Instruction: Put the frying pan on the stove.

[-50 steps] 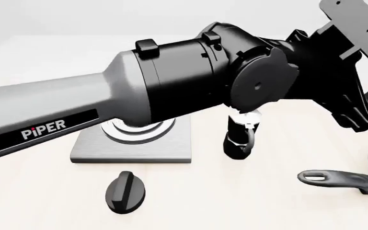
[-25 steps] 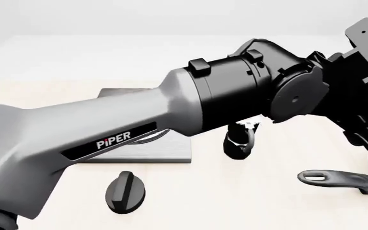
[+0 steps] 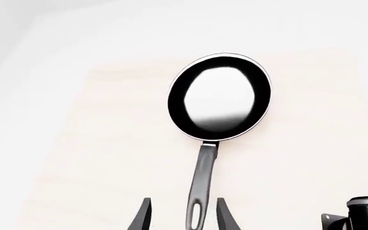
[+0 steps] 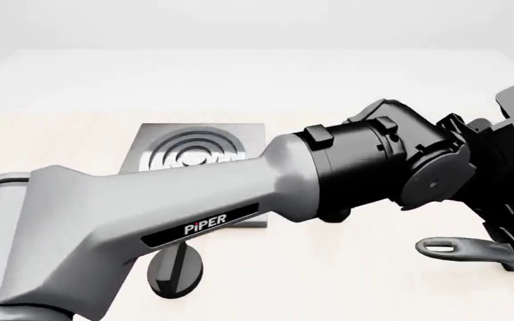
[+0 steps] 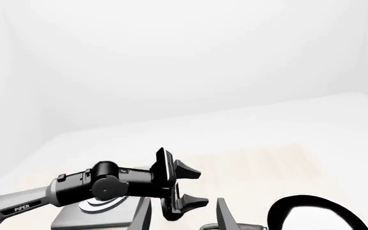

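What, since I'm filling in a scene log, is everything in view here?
Round black frying pan with long dark grey handle: one, table's right side, handle pointing left.
Square brushed grey metal stove with silver rings: one, left of centre, farther back.
Small black oval knob: one, nearer than the stove, partly behind the arm.
Dark grey cylinder: one, cut off, unidentifiable.
Pale wooden table: one.
Left arm: grey and black, reaching right.
Left gripper: jaws open, flanking the pan's handle.
Right gripper: jaws open.

Black frying pan (image 3: pixel 220 97) flat on table, well right of grey stove (image 4: pixel 243 134).
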You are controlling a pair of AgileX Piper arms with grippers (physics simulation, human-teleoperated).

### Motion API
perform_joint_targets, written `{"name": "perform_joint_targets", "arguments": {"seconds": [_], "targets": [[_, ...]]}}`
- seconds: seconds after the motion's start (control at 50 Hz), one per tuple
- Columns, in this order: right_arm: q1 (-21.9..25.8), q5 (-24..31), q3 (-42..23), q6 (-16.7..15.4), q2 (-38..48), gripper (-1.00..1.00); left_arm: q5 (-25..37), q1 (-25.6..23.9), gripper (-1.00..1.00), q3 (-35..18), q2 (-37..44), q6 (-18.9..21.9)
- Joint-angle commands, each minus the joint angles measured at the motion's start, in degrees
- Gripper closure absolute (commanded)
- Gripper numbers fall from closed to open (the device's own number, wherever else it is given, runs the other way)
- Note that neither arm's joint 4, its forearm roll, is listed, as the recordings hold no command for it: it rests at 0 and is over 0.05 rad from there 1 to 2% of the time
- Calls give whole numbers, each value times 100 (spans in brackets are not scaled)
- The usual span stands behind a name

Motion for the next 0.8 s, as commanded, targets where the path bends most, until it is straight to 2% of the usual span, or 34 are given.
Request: {"name": "perform_joint_targets", "arguments": {"seconds": [0.02,0.8], "targets": [[-14,-14,174,-41,0,-100,-22,-58,-100,0,111,-45],[-6,-3,159,34,0,-100,-521,-40,-100,172,654,-380]]}}
